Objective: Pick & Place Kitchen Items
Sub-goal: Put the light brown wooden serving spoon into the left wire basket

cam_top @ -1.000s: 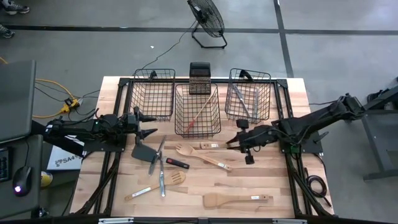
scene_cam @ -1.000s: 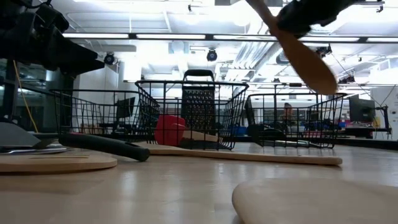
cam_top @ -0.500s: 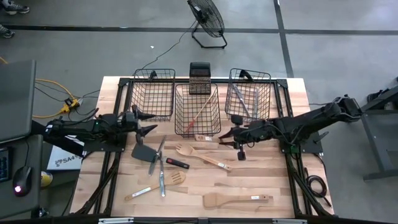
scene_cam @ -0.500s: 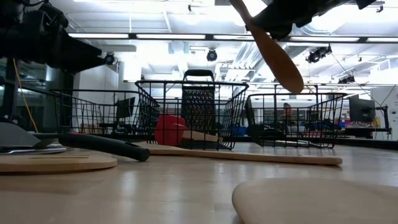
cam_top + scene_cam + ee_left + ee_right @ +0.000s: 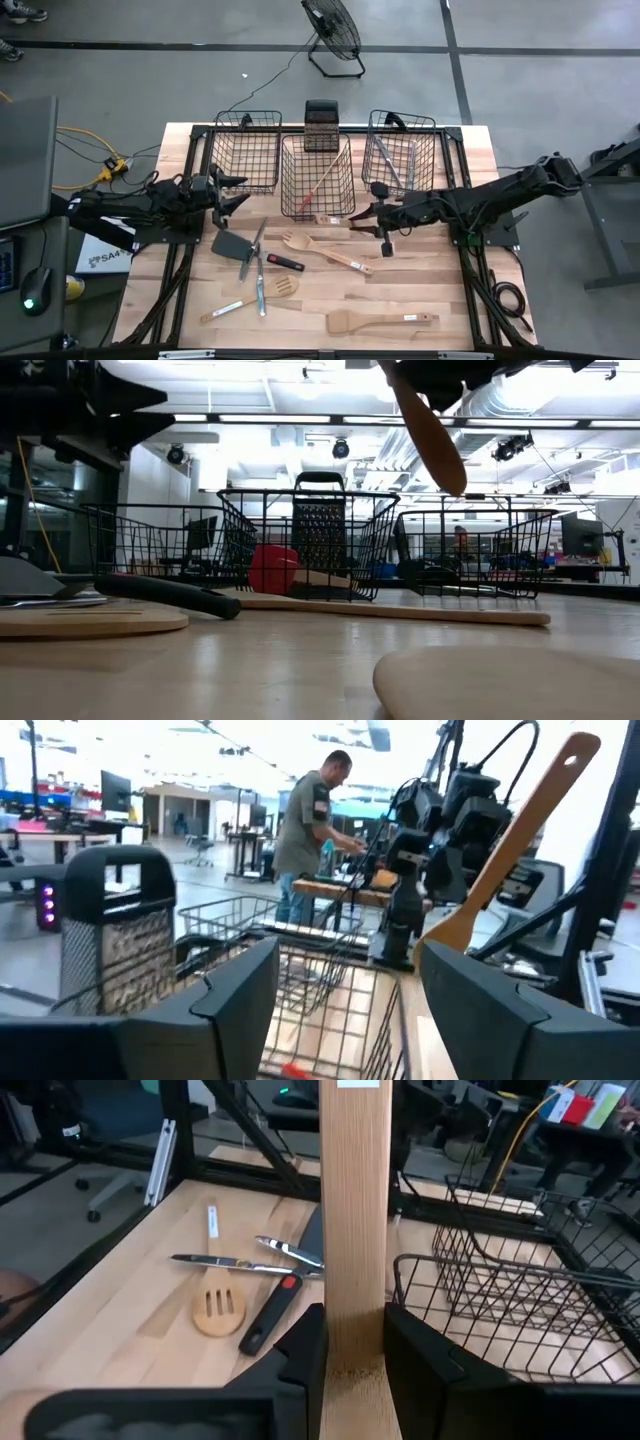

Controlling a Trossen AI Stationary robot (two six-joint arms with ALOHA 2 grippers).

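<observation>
Two arms show from above: the right gripper (image 5: 372, 222) carries a wooden spatula (image 5: 334, 221) beside the middle basket (image 5: 317, 178); it should clear the rim before release. Low down, the spatula (image 5: 428, 428) hangs high. At the right wrist, narrow fingers (image 5: 300, 1345) pinch its handle (image 5: 355, 1220). Far left, the left gripper (image 5: 226, 194) waits, part open.

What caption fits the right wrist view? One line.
Right gripper shut on a wooden utensil, beside a wire basket.
</observation>
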